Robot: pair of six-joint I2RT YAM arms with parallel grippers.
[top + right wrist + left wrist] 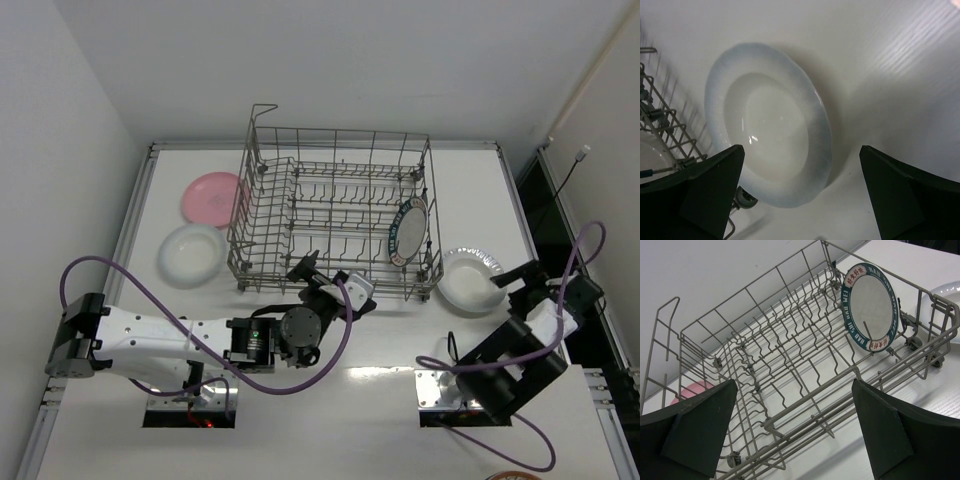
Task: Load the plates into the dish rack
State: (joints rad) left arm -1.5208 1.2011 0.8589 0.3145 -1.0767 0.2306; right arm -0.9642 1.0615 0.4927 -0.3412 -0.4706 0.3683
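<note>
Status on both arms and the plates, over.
Left gripper open, facing dish rack. Right gripper open over white plate. Teal-rimmed plate racked, three outside. Nothing blocking.

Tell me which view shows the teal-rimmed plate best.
The left wrist view: the teal-rimmed plate faces the camera, large, standing upright between tines at the right end of the dish rack, with its rim lettering visible. Top external shows it small and foreshortened. Right wrist shows at most a sliver behind rack wire at its left edge.
</note>
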